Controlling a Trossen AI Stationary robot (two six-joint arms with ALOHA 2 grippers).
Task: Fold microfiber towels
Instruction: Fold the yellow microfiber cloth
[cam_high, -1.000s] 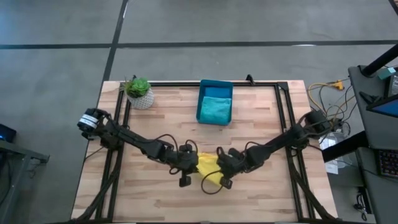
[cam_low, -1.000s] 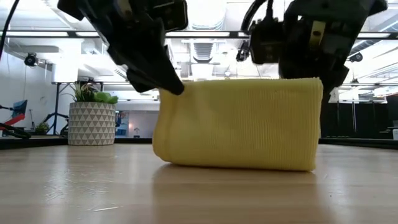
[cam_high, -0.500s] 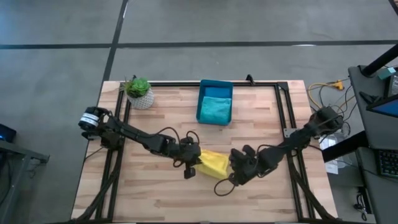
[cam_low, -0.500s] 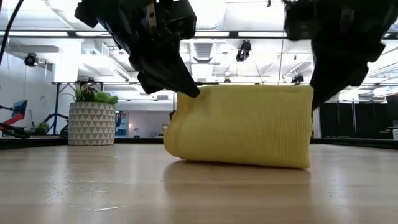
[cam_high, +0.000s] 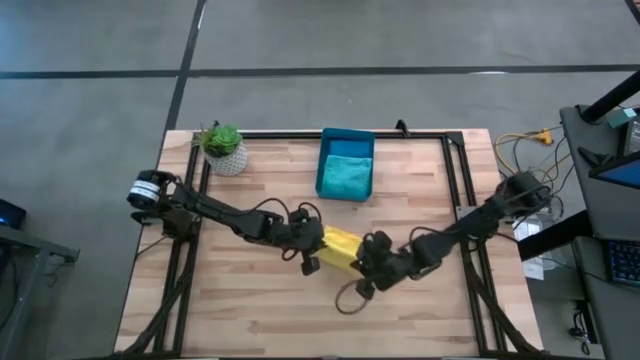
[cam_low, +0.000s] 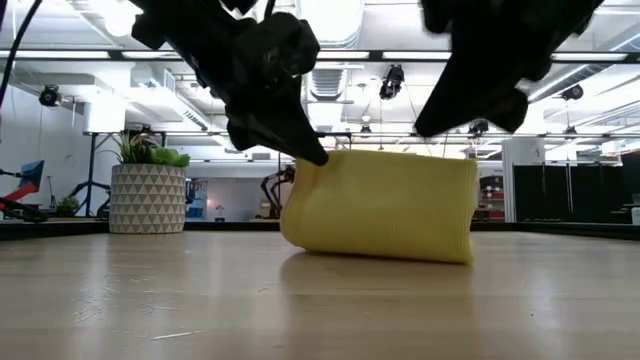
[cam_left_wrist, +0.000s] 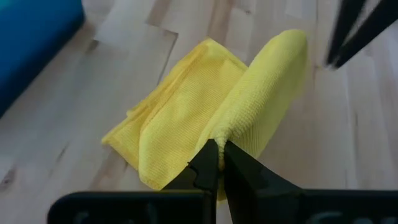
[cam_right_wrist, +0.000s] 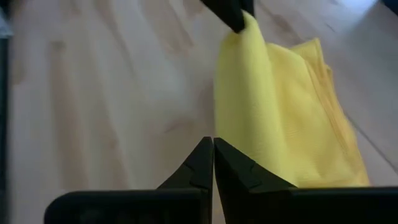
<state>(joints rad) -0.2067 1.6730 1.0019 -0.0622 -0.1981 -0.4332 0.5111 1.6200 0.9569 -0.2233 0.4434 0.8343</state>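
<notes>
Yellow towel (cam_high: 341, 250): we find it folded double, low centre of the high view, on the wooden worktop (cam_high: 250, 310). Left gripper (cam_high: 318, 247): fingers (cam_left_wrist: 210, 163) pinched shut on the towel's raised fold at its left end. Right gripper (cam_high: 366, 266): at the towel's right end; fingers (cam_right_wrist: 212, 163) closed together, and in its wrist view we see no cloth between them. Teal towel (cam_high: 347, 176): inside the blue bin (cam_high: 322, 172), upper centre. Potted plant (cam_high: 224, 147): upper left of the worktop.
</notes>
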